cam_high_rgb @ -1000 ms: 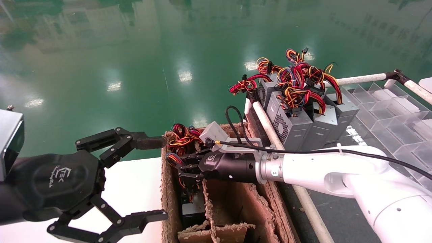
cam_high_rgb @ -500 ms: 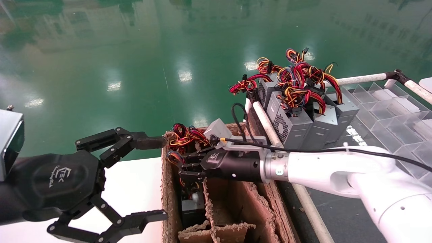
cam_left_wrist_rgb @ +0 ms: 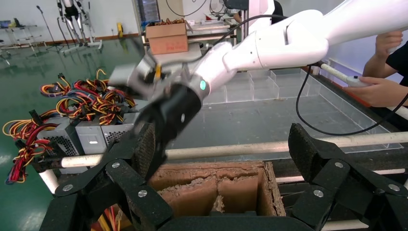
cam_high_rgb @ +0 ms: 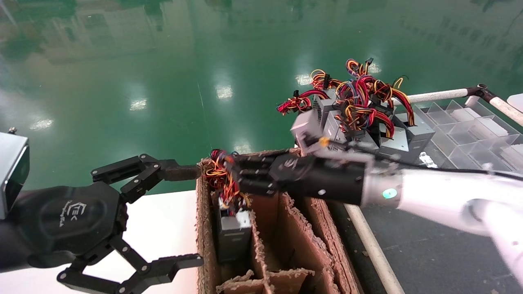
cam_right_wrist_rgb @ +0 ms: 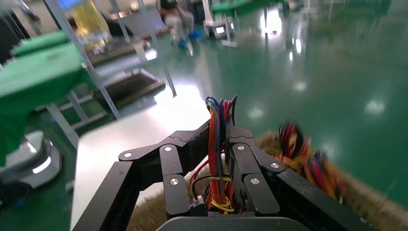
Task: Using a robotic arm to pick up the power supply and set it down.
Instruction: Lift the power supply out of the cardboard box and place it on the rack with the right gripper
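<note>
The white robotic arm [cam_high_rgb: 441,200] on the right reaches over the cardboard box [cam_high_rgb: 202,228]. Its black right gripper [cam_high_rgb: 233,173] is shut on the red, yellow and black wire bundle [cam_high_rgb: 222,179] of a grey power supply [cam_high_rgb: 233,232]. That power supply hangs by its wires, its body partly raised in the box's left compartment. The right wrist view shows the wires [cam_right_wrist_rgb: 219,144] pinched between the right gripper's [cam_right_wrist_rgb: 222,137] fingers. My left gripper [cam_high_rgb: 190,215] hangs open beside the box, left of it, holding nothing; the left wrist view shows it [cam_left_wrist_rgb: 223,149] wide open.
Several more power supplies [cam_high_rgb: 367,139] with tangled wires stand on the rack at the back right, next to clear plastic bins [cam_high_rgb: 470,134]. A white table [cam_high_rgb: 163,228] lies under my left gripper. Torn cardboard dividers [cam_high_rgb: 294,220] split the box. A person's hand [cam_left_wrist_rgb: 380,91] rests beyond the rack.
The right gripper has risen and swung up, pulling the power supply upward in its compartment by the wires. The left gripper has not moved.
</note>
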`<move>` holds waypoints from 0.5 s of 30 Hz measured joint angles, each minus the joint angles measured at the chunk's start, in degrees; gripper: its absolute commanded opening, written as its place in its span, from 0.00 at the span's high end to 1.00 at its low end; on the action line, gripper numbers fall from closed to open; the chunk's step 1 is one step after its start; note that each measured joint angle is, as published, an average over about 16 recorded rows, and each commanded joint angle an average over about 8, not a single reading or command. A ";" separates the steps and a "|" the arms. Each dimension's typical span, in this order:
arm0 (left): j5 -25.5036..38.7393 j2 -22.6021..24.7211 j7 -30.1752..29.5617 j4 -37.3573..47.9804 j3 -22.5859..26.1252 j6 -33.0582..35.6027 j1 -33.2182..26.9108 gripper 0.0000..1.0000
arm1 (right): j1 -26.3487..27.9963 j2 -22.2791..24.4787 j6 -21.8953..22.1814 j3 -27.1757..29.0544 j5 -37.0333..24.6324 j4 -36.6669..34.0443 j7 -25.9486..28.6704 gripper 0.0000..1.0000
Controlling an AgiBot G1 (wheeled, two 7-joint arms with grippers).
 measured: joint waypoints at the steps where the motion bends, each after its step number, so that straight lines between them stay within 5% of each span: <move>1: 0.00 0.00 0.00 0.00 0.00 0.00 0.00 0.00 | 0.15 0.70 -0.82 0.39 0.62 0.30 0.28 1.00; 15: -0.01 -0.01 0.01 0.00 0.02 -0.01 0.00 0.00 | 3.00 12.15 -7.97 4.55 8.13 6.60 7.80 1.00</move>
